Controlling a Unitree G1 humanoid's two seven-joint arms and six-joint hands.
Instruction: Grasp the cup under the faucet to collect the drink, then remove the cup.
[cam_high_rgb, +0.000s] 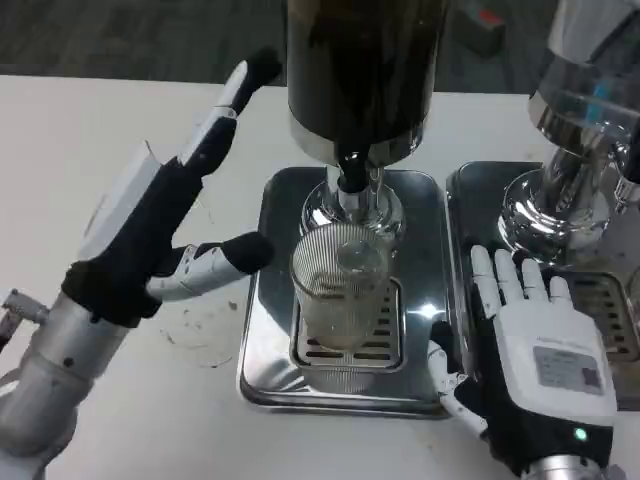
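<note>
While the ribbed clear cup (340, 292) stood upright on the drip tray (345, 385) under the faucet (350, 178), nothing gripped it. Raised just beside it, the left hand (170, 215) was spread and empty. Flat on the white surface (90, 140), the right hand (535, 355) lay with fingers apart, empty.

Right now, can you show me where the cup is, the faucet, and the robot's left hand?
cup (340, 290), head view, ribbed glass side.
faucet (351, 172), head view, black spout.
left hand (150, 225), head view, dark palm.
</note>
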